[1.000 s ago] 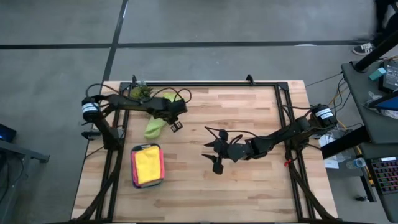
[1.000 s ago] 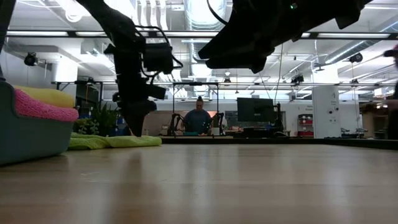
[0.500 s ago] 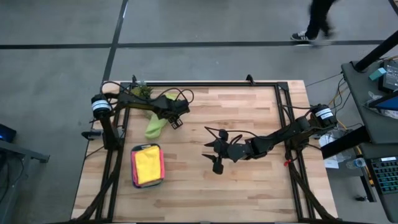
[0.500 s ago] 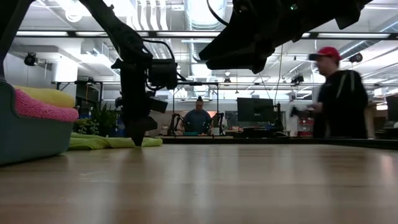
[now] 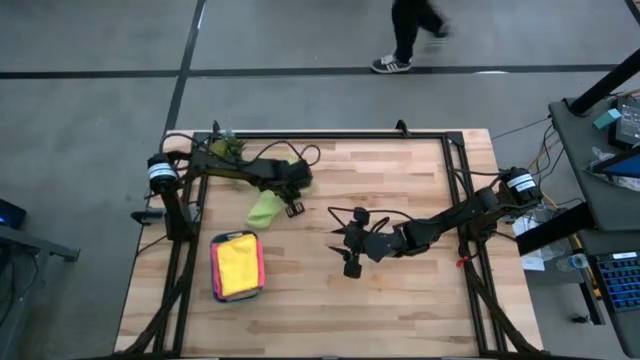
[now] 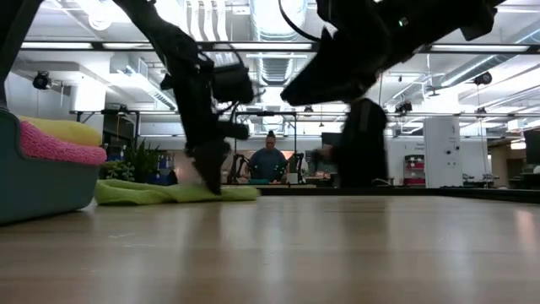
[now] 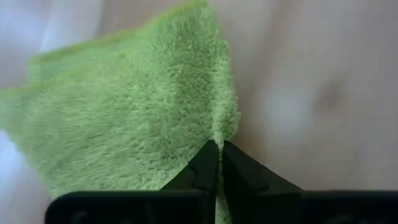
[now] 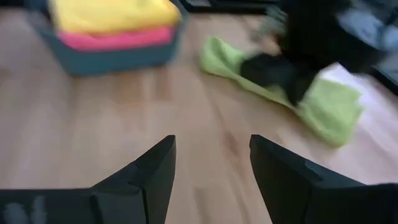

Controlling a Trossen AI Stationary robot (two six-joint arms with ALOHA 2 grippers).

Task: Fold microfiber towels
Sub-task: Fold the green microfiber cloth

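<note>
A lime green towel (image 5: pixel 265 209) lies bunched on the table left of centre. It also shows in the low view (image 6: pixel 169 192) and the left wrist view (image 7: pixel 124 118). My left gripper (image 5: pixel 292 206) is shut on its right end. My right gripper (image 5: pixel 346 256) is open and empty above the table's middle, to the right of the towel. A yellow towel (image 5: pixel 238 264) lies on a pink towel (image 6: pixel 59 143) in the teal tray (image 5: pixel 216 280). The orange and pale sage towels are out of view. My left gripper pinches the lime green towel's edge (image 7: pixel 225 132) at its right end between its two shut fingers. The fingers come from above, pointing down (image 6: pixel 211 169). The towel lies on the table and trails away from the fingers toward the table's left.
A small potted plant (image 5: pixel 225 147) stands at the far left corner. The teal tray stands near the left front. Bare wood (image 5: pixel 420 170) lies to the right and in front. A person (image 5: pixel 410 35) walks on the floor beyond the far edge.
My left gripper has gone toward the table's right and a little toward the near edge, and has closed. It has dragged the lime green towel along the table with it. A person has walked past behind the table.
</note>
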